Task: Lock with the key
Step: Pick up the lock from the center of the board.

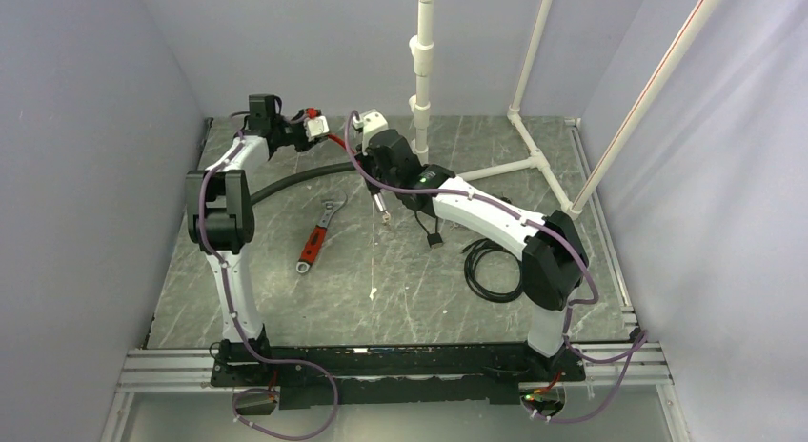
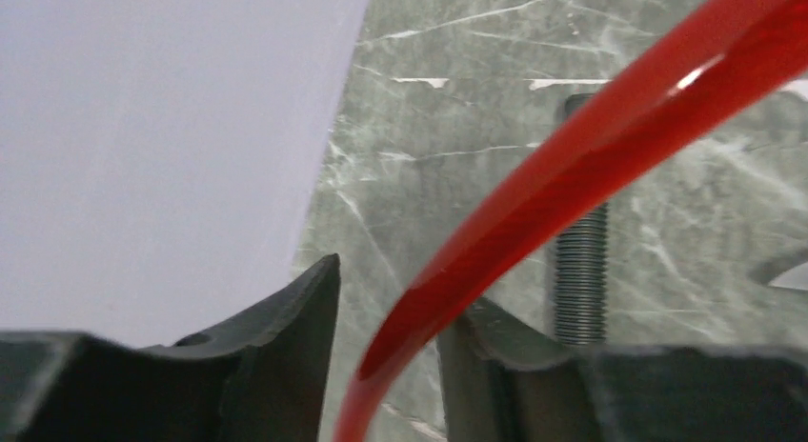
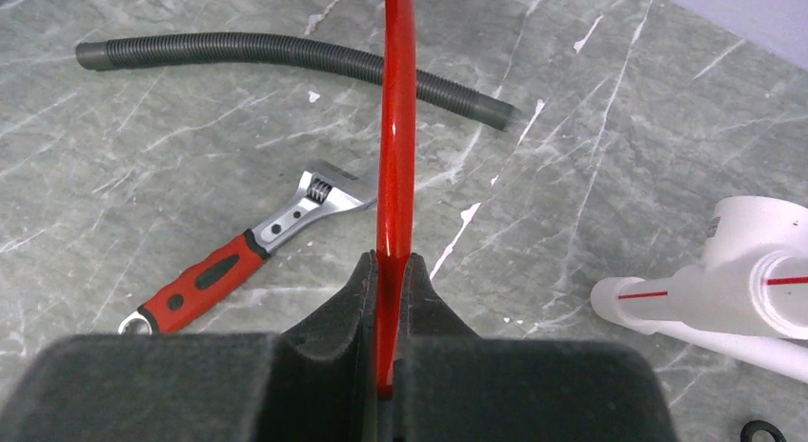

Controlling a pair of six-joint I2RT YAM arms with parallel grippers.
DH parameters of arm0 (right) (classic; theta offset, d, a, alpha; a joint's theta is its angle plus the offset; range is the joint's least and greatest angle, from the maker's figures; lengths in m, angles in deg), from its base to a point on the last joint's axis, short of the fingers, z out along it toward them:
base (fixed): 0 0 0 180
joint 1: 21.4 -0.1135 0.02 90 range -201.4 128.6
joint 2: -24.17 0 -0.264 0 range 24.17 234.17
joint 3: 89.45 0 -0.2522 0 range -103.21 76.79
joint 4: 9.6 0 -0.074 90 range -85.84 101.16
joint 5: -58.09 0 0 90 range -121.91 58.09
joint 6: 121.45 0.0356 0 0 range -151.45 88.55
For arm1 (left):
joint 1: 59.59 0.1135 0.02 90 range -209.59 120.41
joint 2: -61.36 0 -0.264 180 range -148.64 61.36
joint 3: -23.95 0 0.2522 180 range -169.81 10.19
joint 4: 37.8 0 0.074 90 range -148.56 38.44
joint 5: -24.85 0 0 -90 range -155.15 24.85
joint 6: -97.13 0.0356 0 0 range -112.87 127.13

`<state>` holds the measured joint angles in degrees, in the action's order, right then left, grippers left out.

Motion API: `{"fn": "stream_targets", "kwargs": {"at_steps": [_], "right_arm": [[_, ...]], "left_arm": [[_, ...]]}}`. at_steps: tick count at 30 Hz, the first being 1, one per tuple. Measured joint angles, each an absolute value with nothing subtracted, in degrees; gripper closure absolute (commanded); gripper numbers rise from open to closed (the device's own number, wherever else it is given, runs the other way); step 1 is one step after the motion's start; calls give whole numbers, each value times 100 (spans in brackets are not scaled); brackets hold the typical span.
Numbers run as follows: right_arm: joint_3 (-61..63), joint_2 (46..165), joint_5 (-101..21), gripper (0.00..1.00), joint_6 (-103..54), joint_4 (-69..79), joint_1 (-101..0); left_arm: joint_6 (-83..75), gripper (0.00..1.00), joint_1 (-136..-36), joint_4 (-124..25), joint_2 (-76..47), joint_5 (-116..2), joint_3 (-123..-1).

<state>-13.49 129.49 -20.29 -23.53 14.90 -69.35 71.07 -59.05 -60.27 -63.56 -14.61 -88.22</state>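
Note:
The key (image 1: 434,240), a tiny black block on a thin cord, lies on the table under my right forearm, away from both grippers. A thin red lock cable (image 1: 338,143) runs between my two grippers at the back of the table. A small silver lock body hangs by my right gripper. In the left wrist view the left gripper (image 2: 400,290) has its jaws apart, with the red cable (image 2: 610,128) passing between them against the right finger. My right gripper (image 3: 391,263) is shut on the red cable (image 3: 396,128).
A red-handled wrench (image 1: 319,234) (image 3: 238,271) and a black corrugated hose (image 1: 295,180) (image 3: 286,53) lie mid-table. A coiled black cable (image 1: 491,271) lies at the right. White pipe frame (image 1: 424,80) (image 3: 734,290) stands at the back. The hose lies near the left fingers.

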Motion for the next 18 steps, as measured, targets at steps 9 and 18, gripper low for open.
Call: {"fn": "stream_targets", "kwargs": {"at_steps": [9,18], "right_arm": [[-1356,12958,-2829,99,-2036,1525,-6668],[-1347,12709,-4136,29,-1883,1575,-6329]], "left_arm": [[6998,100,-5884,-5649,-5930,-1461,-8604],[7033,100,-5676,-6132,-4212,-1334,-8650]]}}
